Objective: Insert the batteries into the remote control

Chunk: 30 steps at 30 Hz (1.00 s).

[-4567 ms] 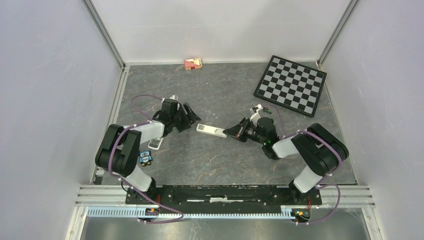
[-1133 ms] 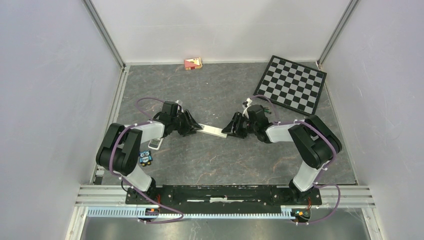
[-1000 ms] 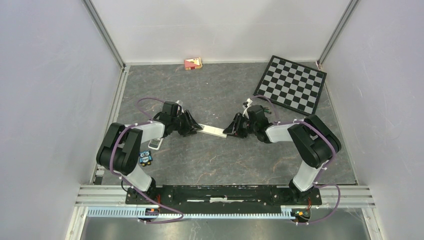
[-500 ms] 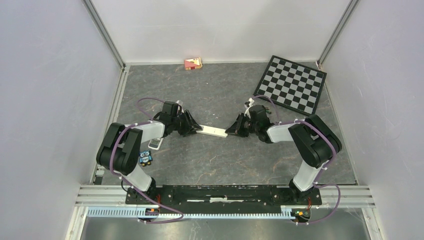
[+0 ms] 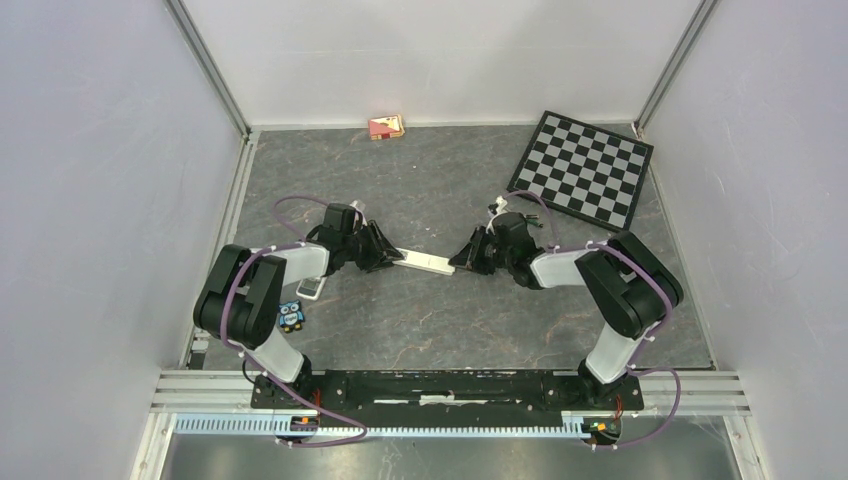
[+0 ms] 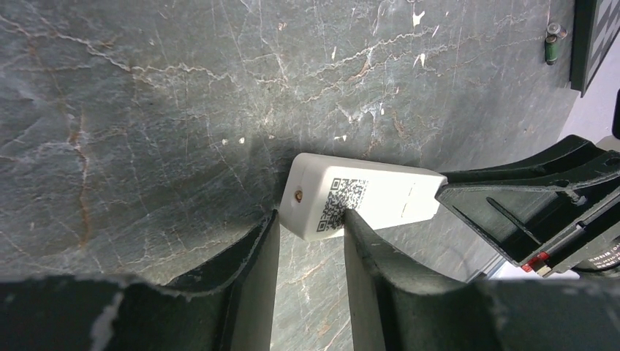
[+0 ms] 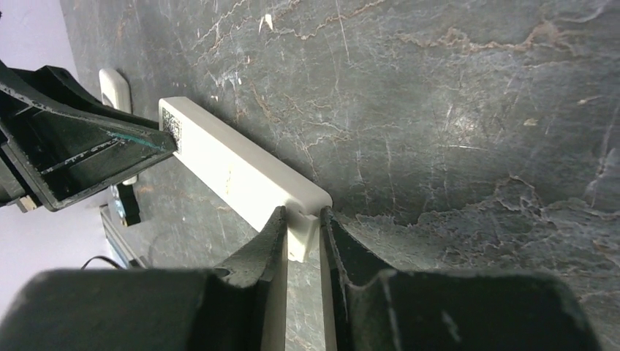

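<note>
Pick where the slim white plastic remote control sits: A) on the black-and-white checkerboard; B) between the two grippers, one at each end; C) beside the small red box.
B: the remote control spans from the left gripper to the right gripper, one at each end.

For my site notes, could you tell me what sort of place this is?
Probably a robot test cell: plain white walls, an aluminium mounting rail, and a checkerboard that may serve for camera calibration.

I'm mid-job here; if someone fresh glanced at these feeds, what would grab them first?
The white remote at mid-table, flanked at opposite ends by the left gripper and the right gripper. Next, the black-and-white checkerboard at the far right corner.
</note>
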{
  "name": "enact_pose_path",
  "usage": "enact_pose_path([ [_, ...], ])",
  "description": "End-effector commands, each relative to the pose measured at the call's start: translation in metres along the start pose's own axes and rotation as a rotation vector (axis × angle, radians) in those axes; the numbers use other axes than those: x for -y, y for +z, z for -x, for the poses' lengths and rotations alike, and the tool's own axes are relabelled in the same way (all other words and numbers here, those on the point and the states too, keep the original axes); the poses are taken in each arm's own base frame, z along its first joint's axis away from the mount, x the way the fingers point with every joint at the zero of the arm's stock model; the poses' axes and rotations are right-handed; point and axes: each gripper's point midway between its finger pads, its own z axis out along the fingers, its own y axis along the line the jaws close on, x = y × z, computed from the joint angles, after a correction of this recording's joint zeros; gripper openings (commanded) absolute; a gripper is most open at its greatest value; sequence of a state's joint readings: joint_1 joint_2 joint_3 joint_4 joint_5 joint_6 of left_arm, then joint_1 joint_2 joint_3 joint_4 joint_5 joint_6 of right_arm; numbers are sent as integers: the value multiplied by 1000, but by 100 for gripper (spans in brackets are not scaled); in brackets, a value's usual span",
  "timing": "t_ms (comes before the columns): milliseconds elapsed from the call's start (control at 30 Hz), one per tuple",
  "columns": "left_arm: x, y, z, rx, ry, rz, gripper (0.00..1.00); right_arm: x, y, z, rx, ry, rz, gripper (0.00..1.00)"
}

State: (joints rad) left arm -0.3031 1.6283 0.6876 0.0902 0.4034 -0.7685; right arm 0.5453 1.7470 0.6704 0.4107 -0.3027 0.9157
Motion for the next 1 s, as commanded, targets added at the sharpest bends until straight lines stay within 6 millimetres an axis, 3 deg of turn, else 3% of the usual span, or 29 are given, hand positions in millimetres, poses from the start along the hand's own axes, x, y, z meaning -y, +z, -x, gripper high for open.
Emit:
enact_pose_path([
  [0,3,7,-16,-47,5,-43,42,20,16,-33,-25,-38,-124,23],
  [300,-1,7,-19,-42,-6,-28,42,13,29,-47,-27,-138,-199,26],
  [433,-3,6,-17,-27,-5,-17,42,13,23,-53,-23,-172,-218,29],
  [700,-3,-1,-11,7,9,11,48,-8,15,-6,76,-223,-234,54],
  [967,12,-13,8,56,41,19,73,-27,-5,40,139,-222,-186,62],
])
